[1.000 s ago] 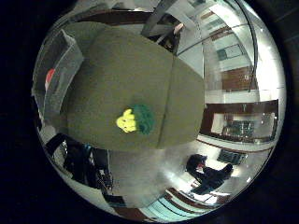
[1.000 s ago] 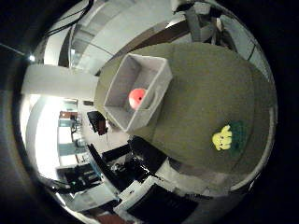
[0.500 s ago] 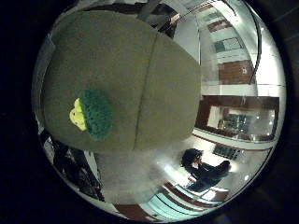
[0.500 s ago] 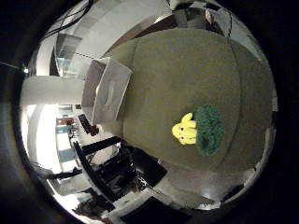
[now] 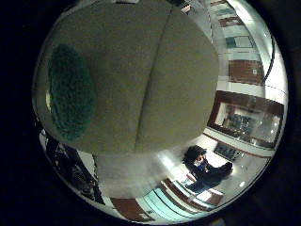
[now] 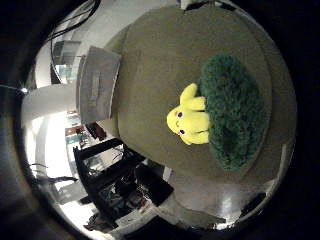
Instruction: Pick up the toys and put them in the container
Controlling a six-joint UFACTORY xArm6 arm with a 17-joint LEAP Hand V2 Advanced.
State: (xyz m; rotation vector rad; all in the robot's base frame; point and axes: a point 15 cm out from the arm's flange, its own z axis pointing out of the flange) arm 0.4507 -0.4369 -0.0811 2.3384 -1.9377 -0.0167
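Clearly the hand is near the plush turtle (image 6: 215, 112), which lies on the olive table (image 6: 150, 75); its fingers are unseen, so their state is unknowable. Grasping comes next, then carrying it to the grey bin (image 6: 97, 85) at the table's edge.

Fuzzy plush toy (image 6: 220, 112) (green shell shaggy), matt table (image 6: 160, 65).

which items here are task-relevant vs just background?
Task things:
- plush turtle toy, yellow head and limbs, green fuzzy shell, lying on the olive table
- grey container at the table's edge, apart from the toy

Just around:
- dark shelving with clutter on the floor beside the table
- glass-fronted wall across the room
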